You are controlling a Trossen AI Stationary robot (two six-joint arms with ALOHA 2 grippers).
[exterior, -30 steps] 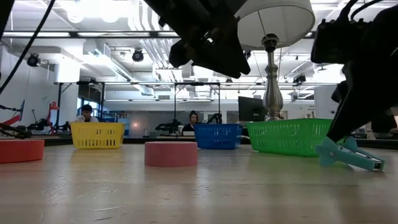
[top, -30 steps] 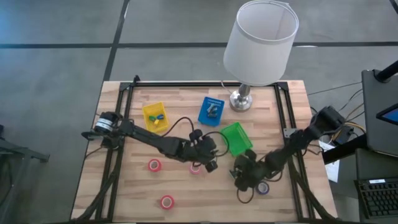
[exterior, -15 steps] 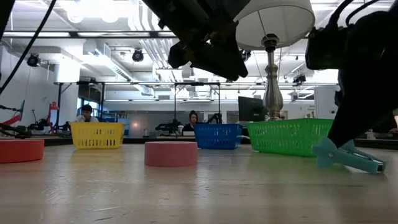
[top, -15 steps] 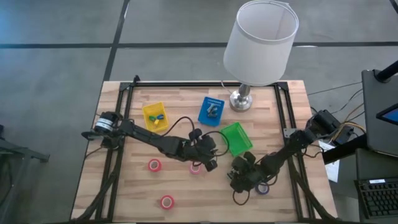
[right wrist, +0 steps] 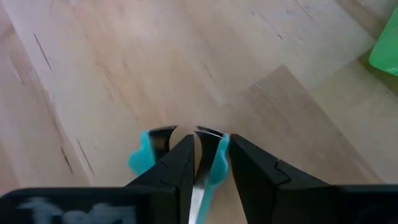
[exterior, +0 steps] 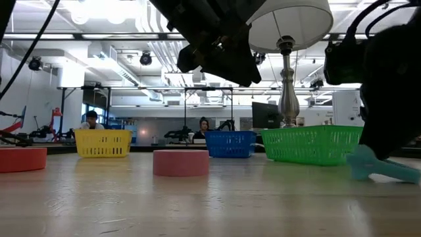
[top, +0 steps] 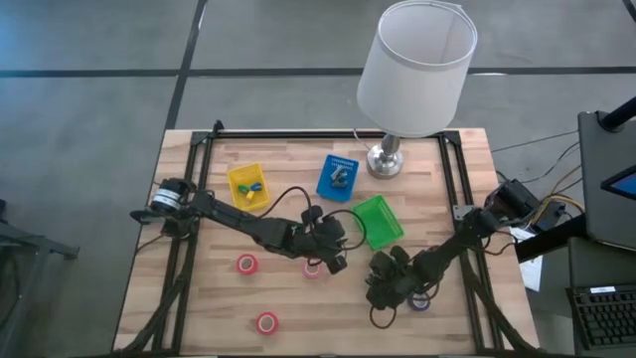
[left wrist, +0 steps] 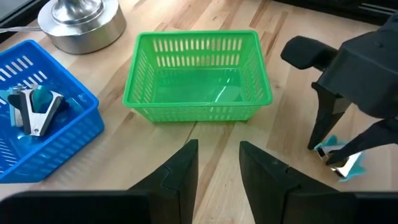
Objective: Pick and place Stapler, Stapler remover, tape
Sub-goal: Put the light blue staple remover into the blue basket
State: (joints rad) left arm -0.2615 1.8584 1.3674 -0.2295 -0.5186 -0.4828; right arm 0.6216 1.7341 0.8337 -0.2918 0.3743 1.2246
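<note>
Here the green tray (top: 379, 220) sits bare inside near the lamp base (top: 385, 160). The blue tray (top: 338, 177), on the lamp's other side, holds a staple remover (left wrist: 34, 109); the yellow tray (top: 248, 185) beyond holds small blue and yellow pieces. Just past the green tray, the right gripper (top: 383, 289) pinches a teal staple remover (right wrist: 211, 163) against the table. The left gripper (left wrist: 217, 162), fingers slightly apart and holding nothing, hovers beside that tray over a red tape roll (top: 312, 268).

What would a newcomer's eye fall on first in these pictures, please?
Probably the big white lamp at the table's far edge, then the yellow basket, blue basket and green basket in front of it. Near the green basket, the right gripper pinches a teal stapler remover on the wood.
</note>
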